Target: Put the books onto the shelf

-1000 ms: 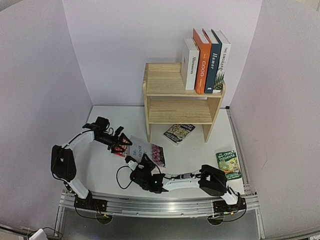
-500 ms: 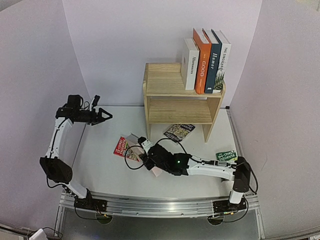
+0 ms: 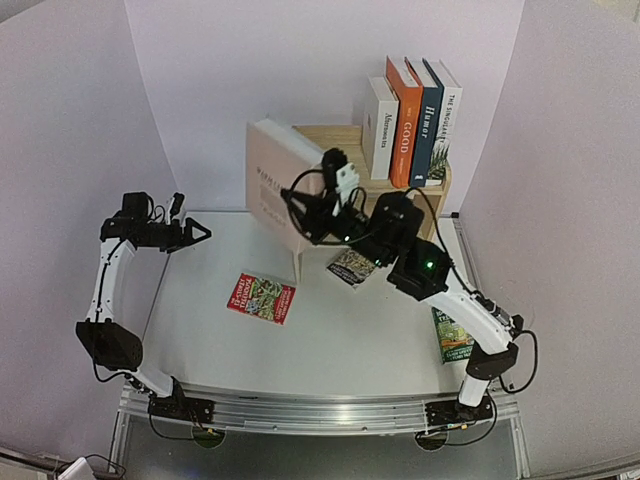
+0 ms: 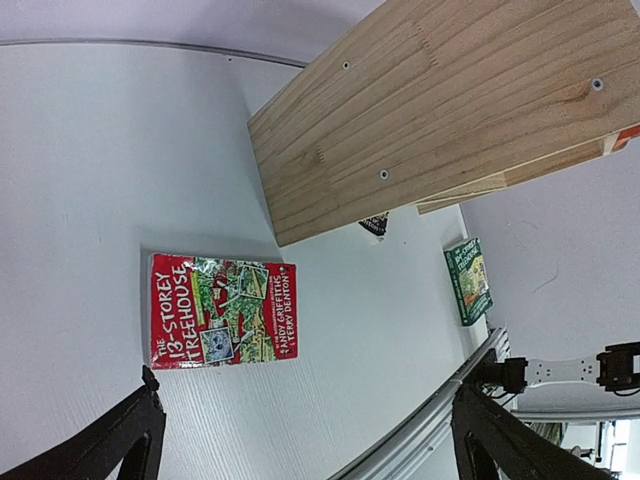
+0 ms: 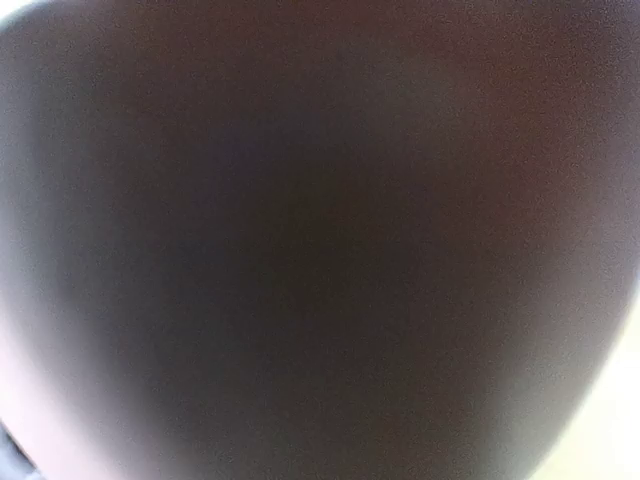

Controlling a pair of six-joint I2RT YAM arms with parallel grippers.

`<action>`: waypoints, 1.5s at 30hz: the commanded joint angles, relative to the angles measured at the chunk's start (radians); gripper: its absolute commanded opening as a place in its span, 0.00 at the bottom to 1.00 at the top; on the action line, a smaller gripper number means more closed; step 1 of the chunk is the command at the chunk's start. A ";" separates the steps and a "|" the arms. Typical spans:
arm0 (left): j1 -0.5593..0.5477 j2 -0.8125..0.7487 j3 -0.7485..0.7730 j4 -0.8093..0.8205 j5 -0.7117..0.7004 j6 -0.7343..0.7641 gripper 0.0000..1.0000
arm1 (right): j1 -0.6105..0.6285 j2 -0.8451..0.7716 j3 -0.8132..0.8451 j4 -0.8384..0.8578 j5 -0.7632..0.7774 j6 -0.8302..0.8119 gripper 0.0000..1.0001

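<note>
Carrying step: the right pincer (image 3: 312, 208) grips a pale book (image 3: 272, 180) aloft, shelf (image 3: 312, 137) just behind it. The left pincer (image 3: 193, 222) hangs wide open. The next move likely calls for standing it beside the upright books (image 3: 405, 120).

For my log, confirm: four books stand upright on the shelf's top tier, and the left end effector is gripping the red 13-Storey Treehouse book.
Wrong on the grip. The left end effector is open and empty; the red 13-Storey Treehouse book lies flat on the table, as the left wrist view shows. The rest stands.
</note>
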 commanded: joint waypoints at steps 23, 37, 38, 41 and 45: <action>0.000 0.037 0.003 0.009 0.040 0.023 1.00 | -0.340 0.246 0.175 0.271 0.367 -0.315 0.06; -0.001 0.025 -0.012 0.014 0.052 0.024 1.00 | -0.372 0.303 0.212 0.283 0.373 -0.321 0.17; -0.001 0.024 -0.012 0.014 0.054 0.024 1.00 | -0.372 0.303 0.210 0.287 0.374 -0.326 0.24; 0.000 0.024 -0.014 0.015 0.062 0.024 1.00 | -0.372 0.304 0.204 0.302 0.381 -0.342 0.46; 0.000 0.021 -0.021 0.016 0.067 0.025 1.00 | -0.372 0.282 0.164 0.355 0.394 -0.354 0.57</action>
